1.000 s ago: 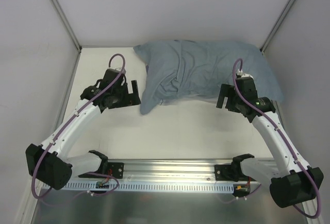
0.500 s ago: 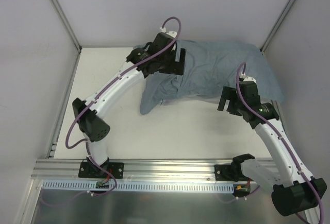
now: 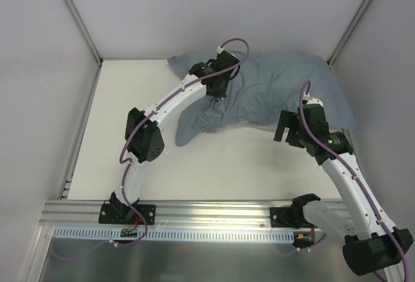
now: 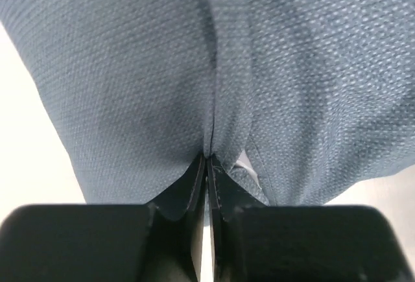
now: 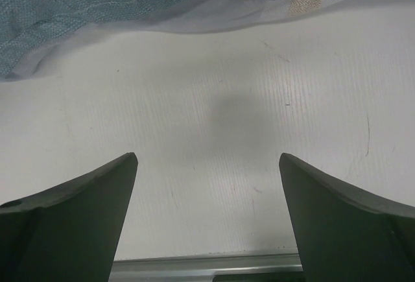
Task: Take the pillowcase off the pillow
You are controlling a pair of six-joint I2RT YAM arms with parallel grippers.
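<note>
One white desk (image 3: 123, 120) fills the middle of the top view, with walls on three sides.

Pillowcase (image 3: 279, 87): grey-blue and wrinkled, lying on the desk from upper centre to upper right of the frame, close against the back wall. It looks plump. A limp flap trails off its lower left end. The pillow itself cannot be made out from above.

In the right wrist view a pale cloth edge (image 5: 194, 13) shows under the blue fabric along the top of the frame. I cannot tell whether it is pillow or inner lining.

Left arm (image 3: 162, 110): reaches from lower left up onto the left part of the pillowcase.

Right arm (image 3: 347, 172): bent at lower right, with its wrist just below the pillowcase's near edge.

Left claw (image 4: 206, 160): fingers pressed together, pinching a raised fold of pillowcase fabric.

Right claw (image 5: 207, 159): fingers spread wide over bare desk, holding nothing and not touching the cloth.
</note>
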